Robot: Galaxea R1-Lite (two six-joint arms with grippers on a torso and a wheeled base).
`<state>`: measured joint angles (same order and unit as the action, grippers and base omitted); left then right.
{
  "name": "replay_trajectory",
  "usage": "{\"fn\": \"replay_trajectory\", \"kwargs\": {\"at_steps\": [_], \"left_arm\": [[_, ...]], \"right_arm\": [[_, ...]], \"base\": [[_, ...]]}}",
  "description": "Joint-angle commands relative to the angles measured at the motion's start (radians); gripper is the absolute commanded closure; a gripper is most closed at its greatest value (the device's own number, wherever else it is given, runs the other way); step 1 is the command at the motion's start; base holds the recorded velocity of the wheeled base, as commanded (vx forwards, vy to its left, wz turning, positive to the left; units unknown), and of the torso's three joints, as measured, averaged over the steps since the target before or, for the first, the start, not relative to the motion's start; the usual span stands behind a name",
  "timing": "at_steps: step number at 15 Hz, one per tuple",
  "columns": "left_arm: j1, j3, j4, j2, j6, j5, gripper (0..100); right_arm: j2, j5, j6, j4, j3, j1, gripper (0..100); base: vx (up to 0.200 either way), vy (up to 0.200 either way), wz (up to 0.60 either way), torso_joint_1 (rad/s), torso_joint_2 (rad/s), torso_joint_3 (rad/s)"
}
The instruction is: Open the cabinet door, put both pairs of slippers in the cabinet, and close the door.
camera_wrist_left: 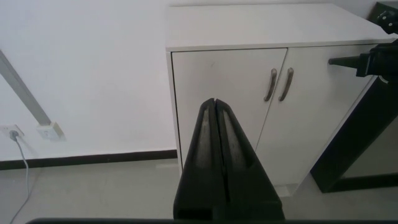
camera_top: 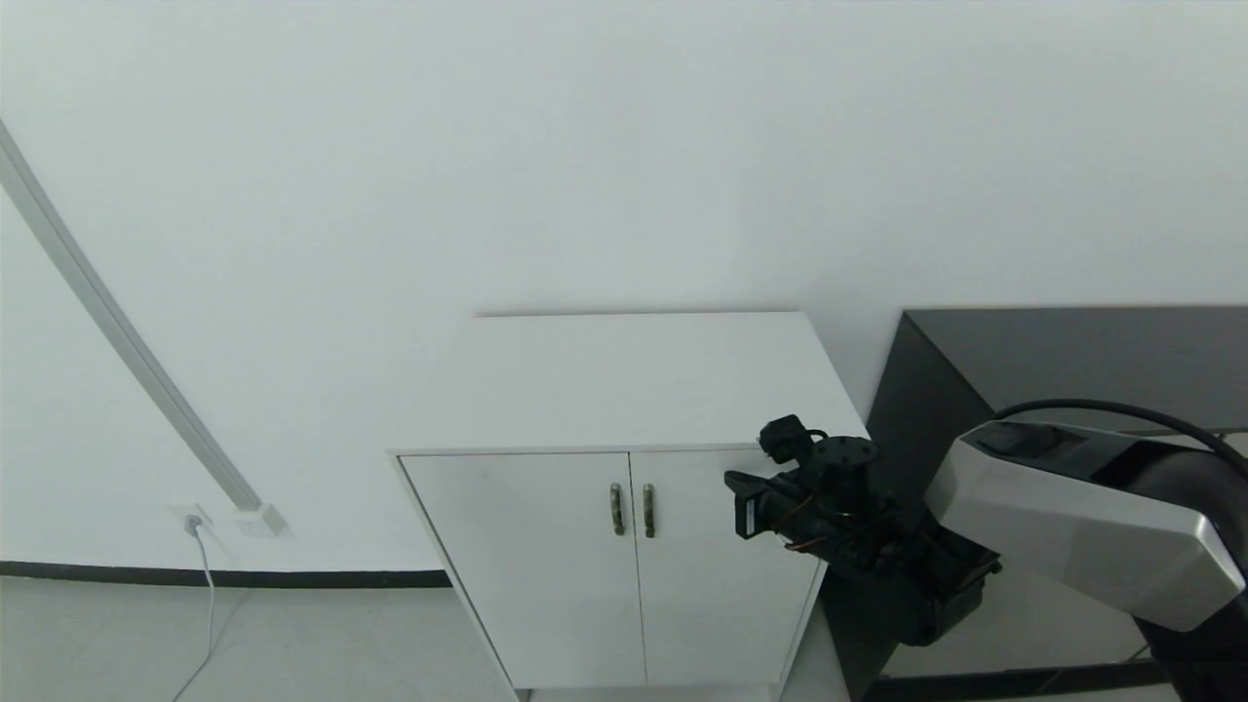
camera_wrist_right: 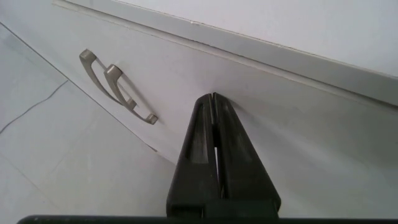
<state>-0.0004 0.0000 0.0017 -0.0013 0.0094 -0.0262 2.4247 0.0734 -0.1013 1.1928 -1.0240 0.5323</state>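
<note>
The white cabinet point(camera_top: 624, 390) stands against the wall with both doors closed. Two metal handles point(camera_top: 632, 509) sit side by side at the seam between the doors. My right gripper point(camera_top: 737, 495) is shut and hovers in front of the right door point(camera_top: 721, 585), to the right of the handles and level with them. In the right wrist view its closed tip point(camera_wrist_right: 213, 98) is close to the door panel, with the handles point(camera_wrist_right: 118, 87) off to one side. My left gripper point(camera_wrist_left: 214, 102) is shut on nothing, held well back from the cabinet point(camera_wrist_left: 230, 93) and facing the left door.
A black unit point(camera_top: 1024, 370) stands directly right of the cabinet. On the wall to the left are a socket with a plugged-in cable point(camera_top: 200, 546) and a slanted rail point(camera_top: 117, 331). Bare pale floor point(camera_top: 244, 643) lies left of the cabinet.
</note>
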Motion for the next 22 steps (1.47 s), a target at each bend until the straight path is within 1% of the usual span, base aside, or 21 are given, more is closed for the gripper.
{"fn": "replay_trajectory", "kwargs": {"at_steps": [1, 10, 13, 16, 17, 19, 21, 22], "left_arm": [[0.000, 0.000, 0.000, 0.001, 0.000, 0.000, 100], [-0.001, 0.000, 0.000, 0.001, 0.000, 0.000, 100], [-0.001, 0.000, 0.000, 0.001, 0.000, 0.000, 100], [0.000, 0.000, 0.000, 0.001, 0.000, 0.000, 100], [-0.001, 0.000, 0.000, 0.001, 0.000, 0.000, 100], [-0.001, 0.000, 0.000, 0.001, 0.000, 0.000, 100], [0.000, 0.000, 0.000, 0.001, 0.000, 0.000, 100], [0.000, 0.000, 0.000, 0.001, 0.000, 0.000, 100]], "right_arm": [[0.004, 0.000, 0.000, 0.001, -0.002, -0.002, 100], [0.011, 0.000, 0.000, -0.016, -0.016, -0.011, 100], [-0.003, 0.000, 0.000, -0.009, 0.005, -0.011, 100], [-0.078, 0.000, 0.000, -0.005, 0.081, -0.009, 100], [-0.182, -0.018, 0.000, 0.014, 0.163, 0.003, 100], [-0.309, -0.041, 0.000, 0.022, 0.252, 0.008, 100], [-0.504, -0.070, 0.002, 0.007, 0.372, -0.008, 100], [-0.559, -0.099, 0.006, -0.013, 0.406, -0.026, 100]], "base": [[0.000, 0.000, 0.00, 0.000, 0.00, 0.000], [0.000, 0.000, 0.00, 0.000, 0.00, 0.000], [0.000, 0.000, 0.00, 0.000, 0.00, 0.000], [0.000, 0.000, 0.00, 0.000, 0.00, 0.000], [0.000, 0.000, 0.00, 0.000, 0.00, 0.000], [0.000, 0.000, 0.00, 0.000, 0.00, 0.000], [0.000, 0.000, 0.00, 0.000, 0.00, 0.000], [0.000, 0.000, 0.00, 0.000, 0.00, 0.000]]}}
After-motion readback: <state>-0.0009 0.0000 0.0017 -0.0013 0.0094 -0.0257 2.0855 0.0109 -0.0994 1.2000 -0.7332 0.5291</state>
